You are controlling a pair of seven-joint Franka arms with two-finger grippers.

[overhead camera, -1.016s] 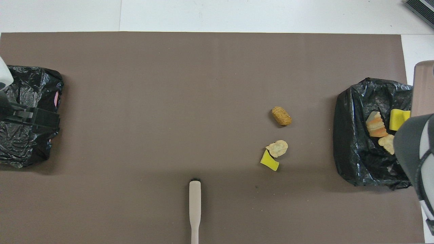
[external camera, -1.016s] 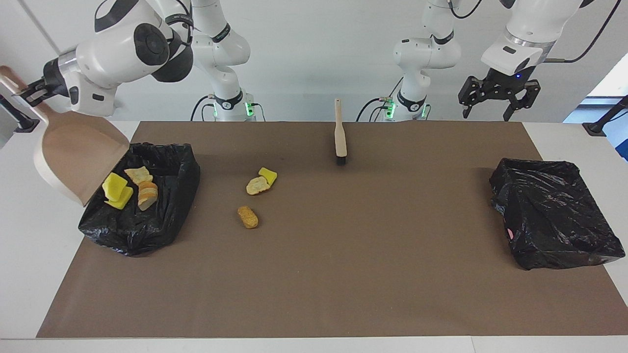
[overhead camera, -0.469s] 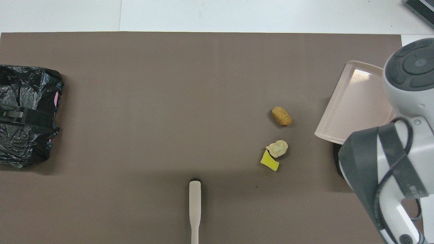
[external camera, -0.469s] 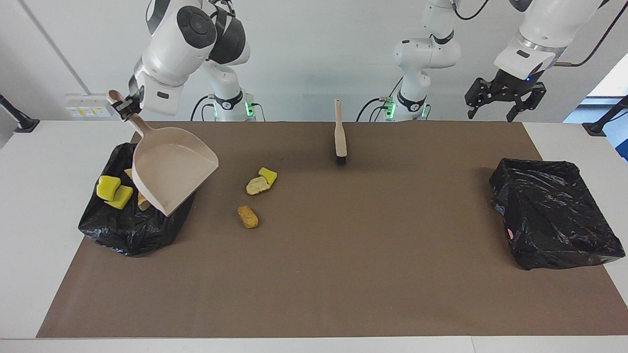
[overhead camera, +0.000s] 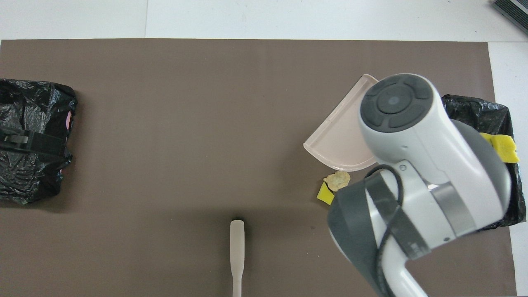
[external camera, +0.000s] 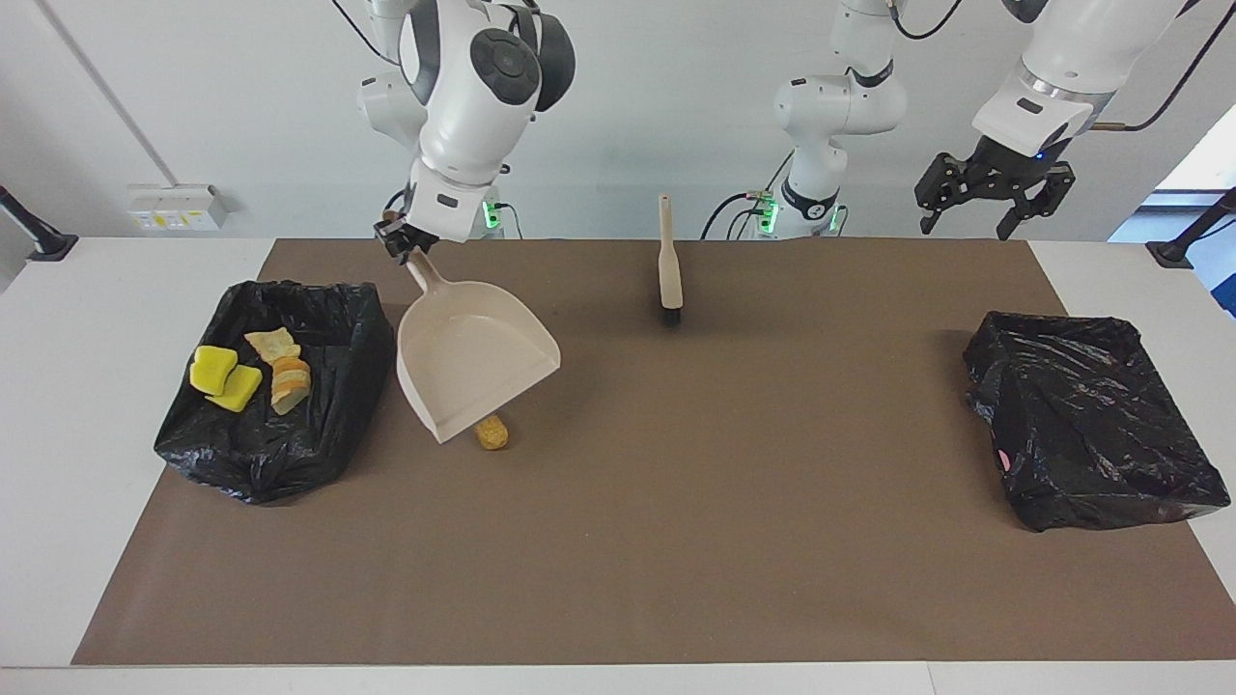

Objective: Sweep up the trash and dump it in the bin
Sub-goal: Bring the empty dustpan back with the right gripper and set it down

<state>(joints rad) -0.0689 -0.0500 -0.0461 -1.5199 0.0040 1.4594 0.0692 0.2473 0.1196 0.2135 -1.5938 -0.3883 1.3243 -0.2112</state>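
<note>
Gripper on the right arm (external camera: 399,241), clenched on the dustpan (external camera: 473,362) handle, hangs over loose trash (overhead camera: 337,180) at the brush's (external camera: 669,270) eight o'clock on the counter; lowered carelessly, the pan could crush scraps, while the left gripper (external camera: 995,193) waits released.

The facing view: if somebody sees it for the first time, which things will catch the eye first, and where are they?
First, the beige dustpan, hanging by its handle from the right gripper over the brown mat, beside the black bin at the right arm's end. Next, the bright yellow and bread-like scraps lying in that bin. The left gripper waits open in the air at the other end.
</note>
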